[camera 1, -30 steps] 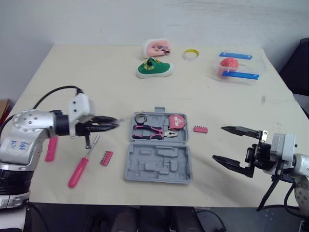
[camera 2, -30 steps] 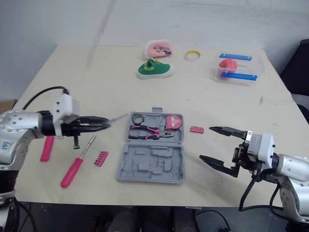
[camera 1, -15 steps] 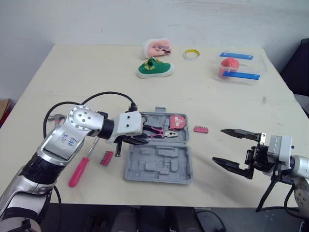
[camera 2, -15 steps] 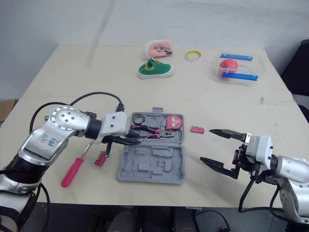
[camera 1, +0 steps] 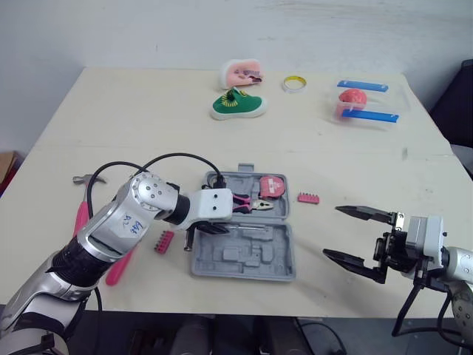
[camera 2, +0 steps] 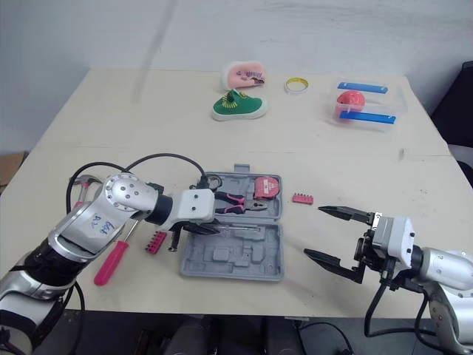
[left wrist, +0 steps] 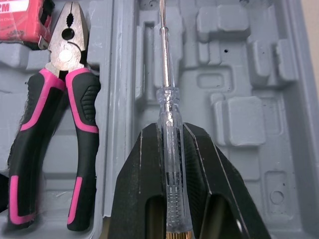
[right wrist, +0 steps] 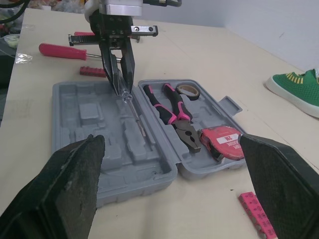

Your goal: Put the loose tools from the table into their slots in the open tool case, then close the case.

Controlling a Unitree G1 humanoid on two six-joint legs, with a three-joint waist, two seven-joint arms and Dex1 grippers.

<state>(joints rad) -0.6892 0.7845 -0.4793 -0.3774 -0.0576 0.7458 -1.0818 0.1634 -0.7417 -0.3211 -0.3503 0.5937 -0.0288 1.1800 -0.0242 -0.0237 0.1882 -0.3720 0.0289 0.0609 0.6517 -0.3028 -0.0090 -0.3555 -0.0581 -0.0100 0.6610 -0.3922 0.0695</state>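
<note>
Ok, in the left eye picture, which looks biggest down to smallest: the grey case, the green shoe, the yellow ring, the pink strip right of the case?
1. case
2. shoe
3. ring and strip: they look about alike, and the ring lies farther from the camera, so I won't rank them.

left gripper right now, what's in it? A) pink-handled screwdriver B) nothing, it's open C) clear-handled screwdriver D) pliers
C: the left gripper is shut on the clear-handled screwdriver, whose shaft lies over the open tool case. The pliers sit in their slot and the pink-handled screwdriver lies on the table.
</note>
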